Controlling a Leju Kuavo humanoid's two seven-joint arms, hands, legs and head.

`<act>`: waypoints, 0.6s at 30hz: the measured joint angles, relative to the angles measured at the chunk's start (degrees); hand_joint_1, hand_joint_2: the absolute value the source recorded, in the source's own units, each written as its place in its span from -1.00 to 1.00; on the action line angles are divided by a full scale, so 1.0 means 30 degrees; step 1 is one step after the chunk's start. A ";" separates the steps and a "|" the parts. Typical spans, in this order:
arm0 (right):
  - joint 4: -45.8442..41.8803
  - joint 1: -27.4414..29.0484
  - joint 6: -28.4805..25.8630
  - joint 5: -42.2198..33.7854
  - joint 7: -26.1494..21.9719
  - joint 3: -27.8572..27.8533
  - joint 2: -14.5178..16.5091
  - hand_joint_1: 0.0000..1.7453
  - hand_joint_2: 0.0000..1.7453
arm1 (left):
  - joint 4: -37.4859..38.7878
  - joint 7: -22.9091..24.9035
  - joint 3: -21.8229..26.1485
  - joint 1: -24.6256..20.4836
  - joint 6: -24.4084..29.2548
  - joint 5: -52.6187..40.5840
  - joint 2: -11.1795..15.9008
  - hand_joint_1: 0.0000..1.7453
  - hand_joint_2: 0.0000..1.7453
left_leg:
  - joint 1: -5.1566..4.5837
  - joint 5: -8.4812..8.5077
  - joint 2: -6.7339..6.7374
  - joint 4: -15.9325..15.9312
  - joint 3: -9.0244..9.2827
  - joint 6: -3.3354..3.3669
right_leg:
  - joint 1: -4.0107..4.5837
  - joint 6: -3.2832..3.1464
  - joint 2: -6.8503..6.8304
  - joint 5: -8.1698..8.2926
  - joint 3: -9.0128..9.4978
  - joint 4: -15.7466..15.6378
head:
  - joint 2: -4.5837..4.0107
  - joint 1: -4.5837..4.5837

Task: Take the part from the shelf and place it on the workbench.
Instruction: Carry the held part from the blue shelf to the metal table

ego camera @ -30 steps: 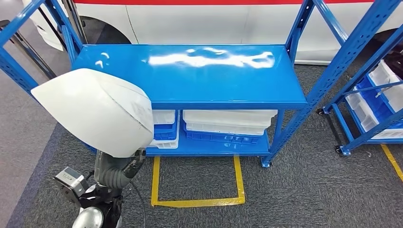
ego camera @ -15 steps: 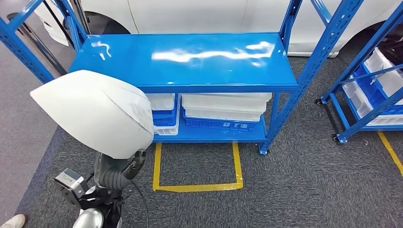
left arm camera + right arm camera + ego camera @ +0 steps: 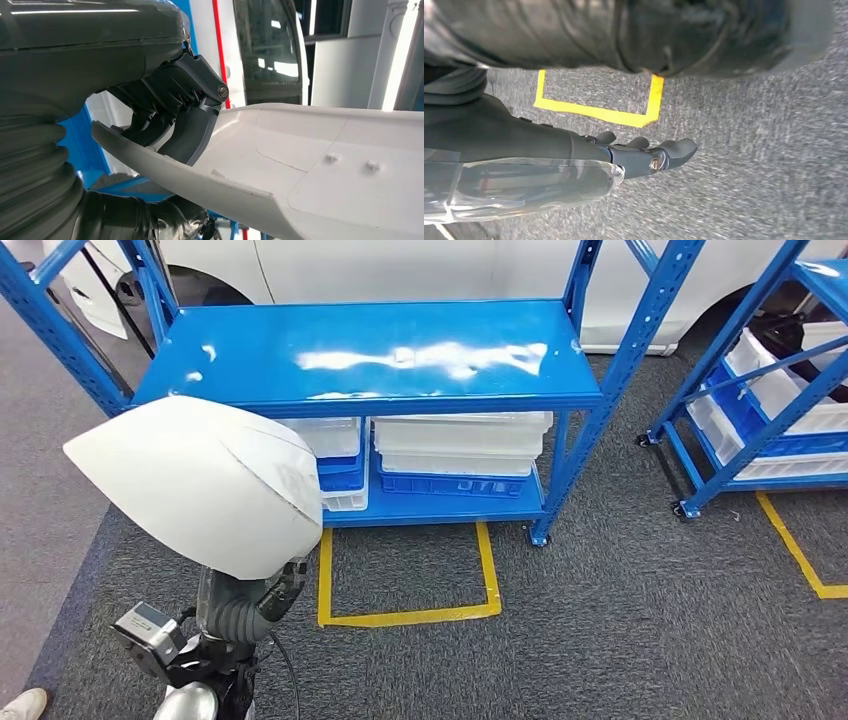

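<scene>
the whole view has slid left as the robot turns, left hand (image 3: 170, 120) still clamped on the white part (image 3: 200, 485), right hand (image 3: 644, 155) hanging slack and empty, so the carry continues.

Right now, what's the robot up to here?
The left hand grips a large white part by its edge, carrying it in front of a blue rack whose top shelf is bare. The right hand hangs open over grey carpet near a yellow floor marking. The part isn't set down yet.
</scene>
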 joint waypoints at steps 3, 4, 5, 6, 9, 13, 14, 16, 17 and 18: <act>-0.0002 -0.0081 0.0240 0.0082 0.0129 -0.0094 0.0009 -1.00 -1.00 | 0.0000 0.0004 -0.0062 -0.0045 0.0004 -0.0033 0.0005 1.00 1.00 | -0.0064 0.0046 0.0455 0.0283 -0.0211 -0.0283 | 0.0248 -0.0370 -0.0216 -0.0464 0.0949 -0.1797 | 0.0000 -0.0011; 0.0002 -0.0090 0.0420 0.0151 0.0207 -0.0118 -0.0009 -1.00 -1.00 | 0.0000 0.0015 -0.0095 -0.0076 0.0016 -0.0084 0.0009 1.00 1.00 | -0.0050 0.0033 0.0524 0.0333 -0.0255 -0.0402 | 0.0220 -0.0525 -0.0067 -0.0435 0.0896 -0.1883 | 0.0000 -0.0014; 0.0007 -0.0101 0.0652 0.0224 0.0291 -0.0126 -0.0037 -1.00 -1.00 | 0.0000 0.0040 -0.0131 -0.0111 0.0035 -0.0146 0.0013 1.00 1.00 | -0.0006 -0.0100 0.0324 0.0483 -0.0339 -0.0526 | 0.0203 -0.0672 0.0087 -0.0374 0.0849 -0.1961 | 0.0000 -0.0009; 0.0016 -0.0113 0.0889 0.0279 0.0364 -0.0126 -0.0088 -1.00 -1.00 | 0.0000 0.0066 -0.0166 -0.0137 0.0060 -0.0230 0.0016 1.00 1.00 | 0.0037 -0.0437 -0.0048 0.0880 -0.0511 -0.0634 | 0.0170 -0.0817 0.0214 -0.0278 0.0796 -0.2015 | 0.0000 -0.0013; 0.0094 -0.0213 0.1435 0.0355 0.0403 -0.0124 -0.0257 -1.00 -1.00 | 0.0005 0.0107 -0.0237 -0.0107 0.0149 -0.0426 0.0055 1.00 1.00 | 0.0144 -0.2325 -0.1162 0.4004 -0.1817 -0.0790 | 0.0191 -0.1120 0.0615 -0.0047 0.0558 -0.2039 | 0.0000 -0.0018; 0.0286 -0.0334 0.1648 0.0423 0.0361 -0.0127 -0.0423 -1.00 -1.00 | 0.0007 0.0109 -0.0295 -0.0089 0.0260 -0.0546 0.0129 1.00 1.00 | 0.0249 -0.1819 -0.1343 0.4758 -0.1914 -0.0775 | 0.0248 -0.1137 0.1393 0.0067 0.0321 -0.1888 | 0.0000 -0.0016; 0.0317 -0.0363 0.1657 0.0430 0.0361 -0.0129 -0.0435 -1.00 -1.00 | 0.0007 0.0109 -0.0301 -0.0114 0.0279 -0.0557 0.0131 1.00 1.00 | 0.0288 -0.1142 -0.1596 0.3533 -0.1297 -0.0737 | 0.0241 -0.1120 0.1581 0.0074 0.0295 -0.1840 | 0.0000 -0.0016; 0.0357 -0.0470 0.1674 0.0454 0.0353 -0.0129 -0.0437 -1.00 -1.00 | 0.0007 0.0109 -0.0321 -0.0163 0.0302 -0.0603 0.0131 1.00 1.00 | 0.0327 -0.0398 -0.2219 0.1432 -0.0222 -0.0660 | 0.0252 -0.0989 0.1972 0.0131 0.0165 -0.1735 | 0.0000 -0.0016; 0.0379 -0.0514 0.1681 0.0468 0.0346 -0.0129 -0.0437 -1.00 -1.00 | 0.0007 0.0109 -0.0343 -0.0195 0.0315 -0.0648 0.0131 1.00 1.00 | 0.0325 -0.0359 -0.2417 0.0870 0.0025 -0.0628 | 0.0247 -0.0876 0.2156 0.0191 0.0062 -0.1705 | 0.0000 -0.0016; 0.0410 -0.0550 0.1688 0.0485 0.0339 -0.0127 -0.0437 -1.00 -1.00 | 0.0007 0.0109 -0.0368 -0.0233 0.0330 -0.0690 0.0131 1.00 1.00 | 0.0298 -0.0429 -0.2399 0.0680 0.0091 -0.0602 | 0.0237 -0.0735 0.2330 0.0273 -0.0041 -0.1704 | 0.0000 -0.0014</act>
